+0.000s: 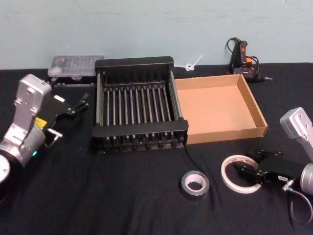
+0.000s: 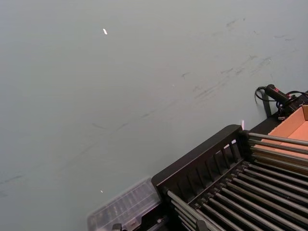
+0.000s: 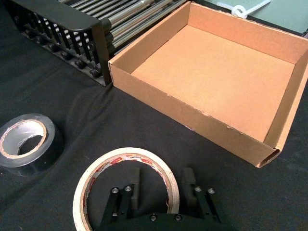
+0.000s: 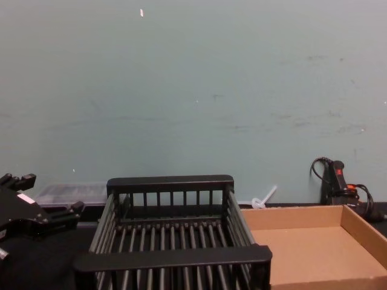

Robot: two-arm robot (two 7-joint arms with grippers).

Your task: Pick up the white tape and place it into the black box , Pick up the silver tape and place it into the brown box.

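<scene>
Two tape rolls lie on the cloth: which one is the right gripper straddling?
The white tape. The right gripper has one finger inside the ring and one outside its wall, jaws open. The silver tape lies apart, untouched, toward the robot's left.

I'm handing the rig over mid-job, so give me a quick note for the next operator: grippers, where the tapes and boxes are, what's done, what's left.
Right gripper: open, jaws straddling the near rim of the white tape, which lies flat on the cloth; not lifted.
Left gripper: open, idle, left of the black box.
Silver tape: on the cloth in front of the boxes, left of the white roll, untouched.
Black box and brown box: side by side, both empty.
Done: nothing placed.
Left: close on white tape, drop it in the black box; then silver tape into the brown box.
</scene>
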